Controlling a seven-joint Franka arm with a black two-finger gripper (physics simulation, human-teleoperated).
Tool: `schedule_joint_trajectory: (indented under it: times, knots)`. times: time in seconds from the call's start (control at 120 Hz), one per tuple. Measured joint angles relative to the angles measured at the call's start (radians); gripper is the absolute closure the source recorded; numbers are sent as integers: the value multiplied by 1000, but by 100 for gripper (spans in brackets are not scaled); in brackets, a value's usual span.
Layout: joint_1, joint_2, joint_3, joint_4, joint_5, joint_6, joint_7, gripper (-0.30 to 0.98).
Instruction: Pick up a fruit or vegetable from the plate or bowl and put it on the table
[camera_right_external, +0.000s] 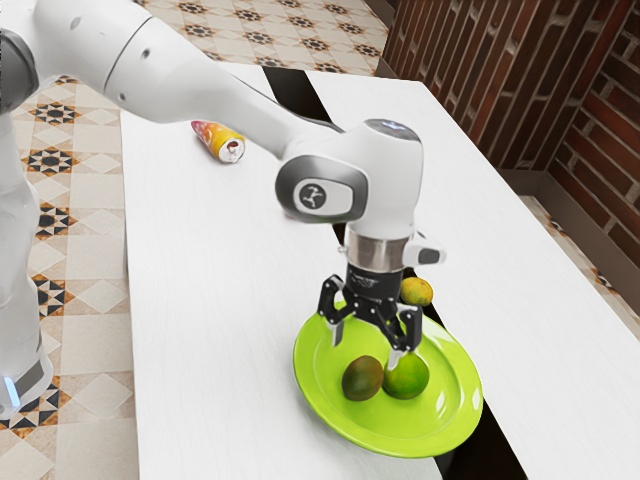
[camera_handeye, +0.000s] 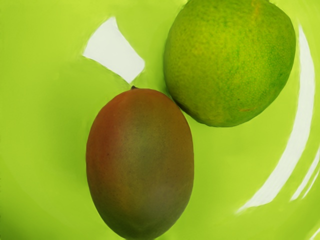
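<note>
Because the brown-green mango (camera_right_external: 362, 379) and the green citrus fruit (camera_right_external: 407, 377) lie side by side on the lime-green plate (camera_right_external: 308, 385), seemingly touching, a clean grasp could easily be spoiled. If the gripper (camera_right_external: 366, 351) is lowered off-centre, one fruit may be struck by a fingertip or shoved into the other. Both skins look smooth and rounded, so a fruit pinched above its widest part could be squeezed out and rolled toward the rim. The plate could also be tipped if its raised edge is pressed or caught during the lift.

The fingers are held wide apart above the plate, and nothing is gripped; whether the citrus is brushed by the nearer fingertip cannot be told. Both candidates are still to be moved to the table.

The white table (camera_right_external: 230, 300) is crossed by a dark stripe (camera_right_external: 490, 440), partly covered by the plate. Beyond the plate's far rim, a yellowish fruit (camera_right_external: 417, 291) is seen, and a can (camera_right_external: 219, 142) is laid on its side at the far left. The floor (camera_right_external: 90, 340) is patterned with tiles, and the far right is closed off by a brick wall (camera_right_external: 480, 80).
</note>
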Motion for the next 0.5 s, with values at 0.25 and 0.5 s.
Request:
schedule_joint_trajectory:
  times: [0.25, 0.5]
  knots:
    - [40, 23, 3, 6, 8, 5, 29, 0]
    - [22, 55, 0, 6, 12, 22, 48, 0]
